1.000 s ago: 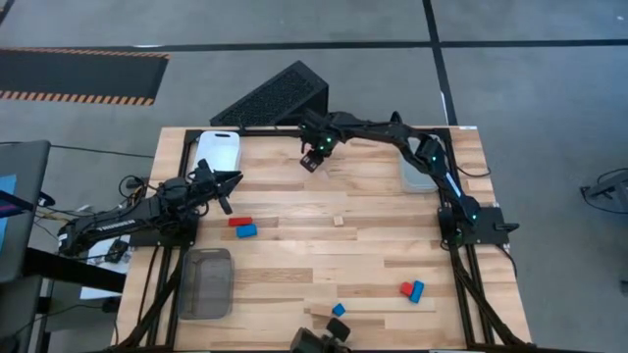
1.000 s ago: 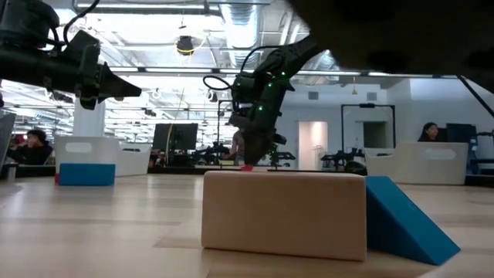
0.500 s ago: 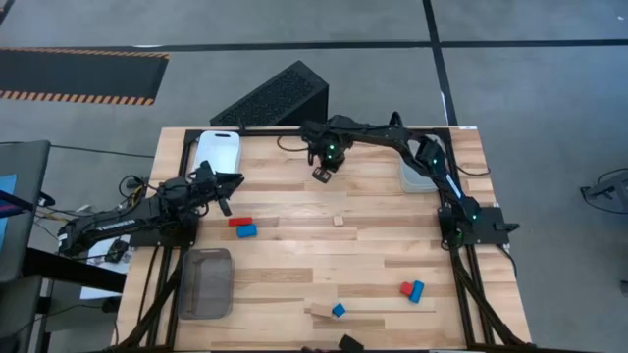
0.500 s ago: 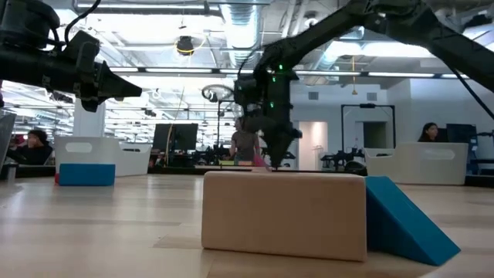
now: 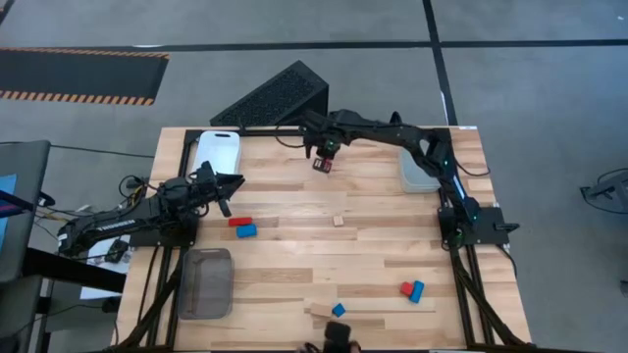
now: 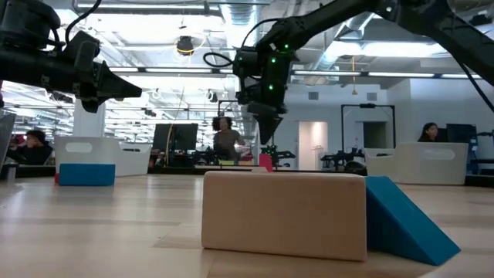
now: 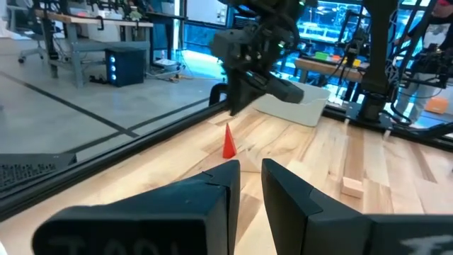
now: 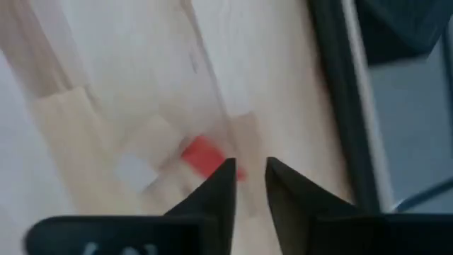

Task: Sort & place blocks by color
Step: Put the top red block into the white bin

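Note:
My right gripper point(image 5: 323, 157) hovers over the table's far middle, fingers pointing down with a narrow gap point(image 8: 248, 166), empty. Just below it a small red wedge point(image 7: 228, 142) stands on its base on the wood, also seen as a red block point(image 8: 202, 156) past the fingertips. My left gripper point(image 5: 232, 193) waits above the left side, slightly open point(image 7: 250, 166), holding nothing. Other blocks lie loose: a red and blue pair point(image 5: 243, 227), a wood cube point(image 5: 339, 221), a red and blue pair point(image 5: 411, 289), and a blue piece point(image 5: 339, 310) beside a long wood block point(image 6: 284, 212).
A white tray point(image 5: 218, 150) sits at the far left corner, a clear tray point(image 5: 417, 173) at the far right, a grey tray point(image 5: 206, 282) at the near left. A black perforated box point(image 5: 275, 96) lies beyond the far edge. Bare wood spans the table's middle.
My right gripper carried the red wedge a little toward the table's right and down to the wood, then rose and drew back toward the far edge. The wedge now stands beside a wood block on the table below it.

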